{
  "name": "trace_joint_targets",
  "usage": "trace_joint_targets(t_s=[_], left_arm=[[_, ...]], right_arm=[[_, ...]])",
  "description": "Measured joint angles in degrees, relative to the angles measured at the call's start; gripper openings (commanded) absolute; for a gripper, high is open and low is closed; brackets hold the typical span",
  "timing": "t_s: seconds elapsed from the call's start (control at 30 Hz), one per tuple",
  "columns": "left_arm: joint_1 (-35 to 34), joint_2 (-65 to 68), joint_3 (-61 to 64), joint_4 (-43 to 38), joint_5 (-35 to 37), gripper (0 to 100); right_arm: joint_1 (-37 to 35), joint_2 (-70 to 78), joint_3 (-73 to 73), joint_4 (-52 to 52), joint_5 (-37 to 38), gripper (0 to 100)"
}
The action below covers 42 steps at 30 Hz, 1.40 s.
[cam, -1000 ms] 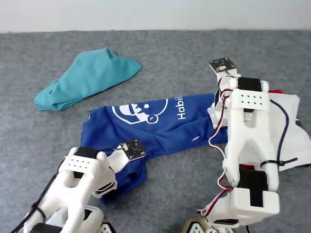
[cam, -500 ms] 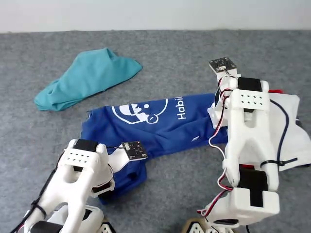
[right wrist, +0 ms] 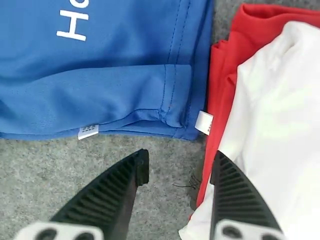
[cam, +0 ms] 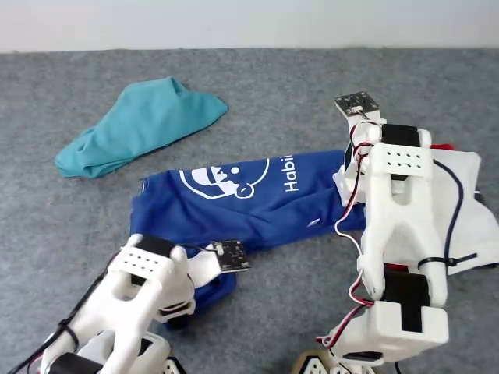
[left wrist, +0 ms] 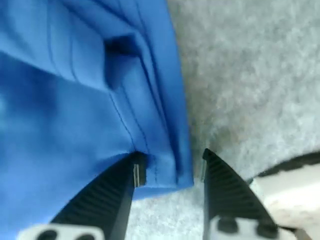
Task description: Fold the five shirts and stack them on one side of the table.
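Blue shirt (cam: pixel 234 199) is laid across the middle of the grey tabletop (cam: pixel 296 86), its folded edge straddled by the spread left pincer (left wrist: pixel 170 175). The right pincer (right wrist: pixel 177 172), likewise spread, is held beside the red shirt (right wrist: pixel 225 75) and white shirt (right wrist: pixel 280 115).

Blue shirt (cam: pixel 249 204) lies spread across the middle of the grey table (cam: pixel 70 234), white print up, and the left arm (cam: pixel 148 284) hangs low over its bunched near corner. The right arm (cam: pixel 401 226) stands over the shirt's right end, partly covering a white shirt (cam: pixel 470 204). A teal shirt (cam: pixel 140 125) sits crumpled, well apart at the back left.
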Motion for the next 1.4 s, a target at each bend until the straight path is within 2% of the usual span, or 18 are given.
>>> trace_joint_targets(t_s=[0.13, 0.47, 0.7, 0.8, 1.03, 1.4], left_arm=[[1.49, -0.09, 1.85, -3.08, 1.41, 18], [1.93, -0.7, 3.52, -5.1, 1.76, 2], [2.02, -0.7, 3.52, -4.92, 1.76, 1], [2.02, -0.44, 2.46, -2.73, 1.76, 1], [1.85, 0.0, -6.07, 8.88, 1.76, 1], [1.58, 0.0, -7.03, 10.29, 1.76, 1]], right_arm=[[0.0, 0.0, 0.0, 0.0, 0.0, 21.3], [0.0, 0.0, 0.0, 0.0, 0.0, 21.3], [0.0, 0.0, 0.0, 0.0, 0.0, 21.3], [0.0, 0.0, 0.0, 0.0, 0.0, 21.3], [0.0, 0.0, 0.0, 0.0, 0.0, 21.3], [0.0, 0.0, 0.0, 0.0, 0.0, 21.3]])
